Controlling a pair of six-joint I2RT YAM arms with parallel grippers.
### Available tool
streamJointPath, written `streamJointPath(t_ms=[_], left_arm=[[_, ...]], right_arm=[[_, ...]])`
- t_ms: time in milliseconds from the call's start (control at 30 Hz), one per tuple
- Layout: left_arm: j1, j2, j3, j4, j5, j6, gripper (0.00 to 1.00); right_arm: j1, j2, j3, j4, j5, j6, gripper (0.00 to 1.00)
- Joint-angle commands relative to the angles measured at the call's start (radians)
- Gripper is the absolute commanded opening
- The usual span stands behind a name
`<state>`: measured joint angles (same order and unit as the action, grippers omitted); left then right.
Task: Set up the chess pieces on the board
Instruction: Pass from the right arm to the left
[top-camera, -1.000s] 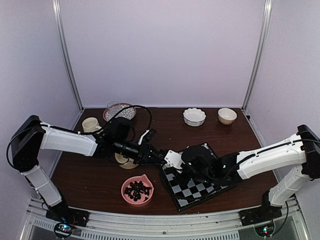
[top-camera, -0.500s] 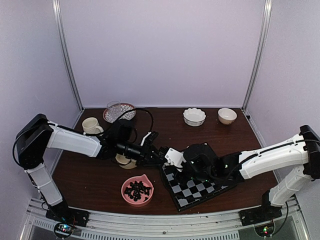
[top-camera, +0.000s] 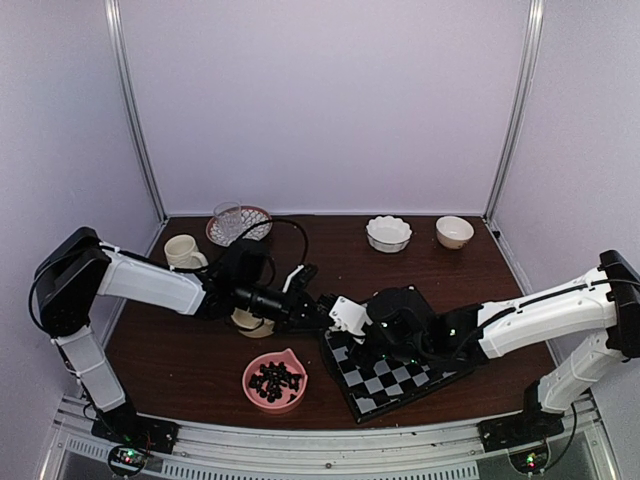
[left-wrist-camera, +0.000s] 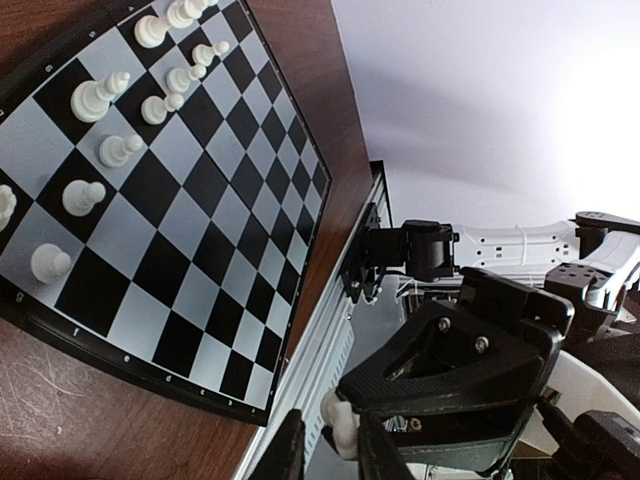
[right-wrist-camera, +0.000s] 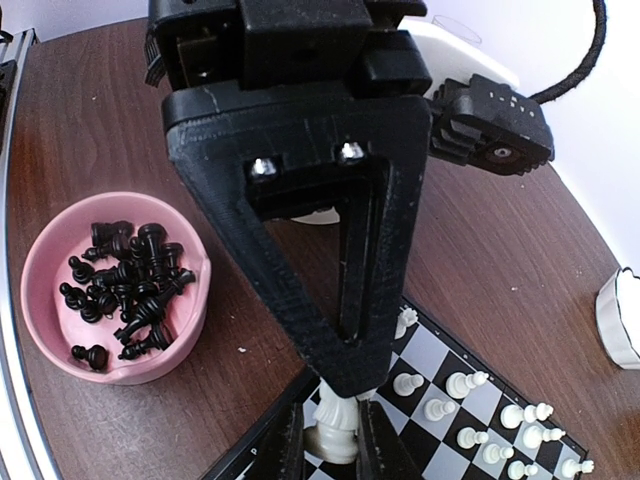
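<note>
Your right gripper (right-wrist-camera: 331, 448) is clamped on one white chess piece (right-wrist-camera: 334, 425), and your left gripper (left-wrist-camera: 333, 455) flanks it narrowly; I cannot tell if it pinches. Confirm the left hold before the right lets go, above the board's (left-wrist-camera: 200, 260) leftmost corner. Around it are the brown table (top-camera: 170, 350), a pink bowl (right-wrist-camera: 40, 300) of black men and lilac walls (top-camera: 320, 100)

Top camera: high behind me, facing down over the whole desk (top-camera: 180, 362). Left wrist camera: low, close, looking along the board (left-wrist-camera: 190, 250) toward my right arm (left-wrist-camera: 520, 242). Right wrist camera: steep, close, facing my left jaws. Both wrist views share the board and the white piece (right-wrist-camera: 335, 432).
</note>
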<state>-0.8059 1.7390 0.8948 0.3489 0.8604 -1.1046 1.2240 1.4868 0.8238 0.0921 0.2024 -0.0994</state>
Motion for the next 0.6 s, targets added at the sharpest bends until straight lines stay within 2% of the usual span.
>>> streamJointPath(t_ms=[0,133,367,567], left_arm=[[0.006,0.025,0.005,0.054,0.029,-0.011,0.14],[0.007,0.025,0.006,0.054,0.029,-0.007,0.04],[0.007,0.027,0.007,0.043,0.028,0.004,0.00],[0.016,0.009,0.015,-0.030,-0.009,0.063,0.00]], right_arm=[[0.006,0.002,-0.001,0.025,0.015,0.005,0.15],[0.005,0.003,-0.001,0.025,0.019,0.007,0.16],[0.005,0.004,0.000,0.022,0.034,0.012,0.19],[0.006,-0.021,-0.011,0.027,0.039,0.021,0.49]])
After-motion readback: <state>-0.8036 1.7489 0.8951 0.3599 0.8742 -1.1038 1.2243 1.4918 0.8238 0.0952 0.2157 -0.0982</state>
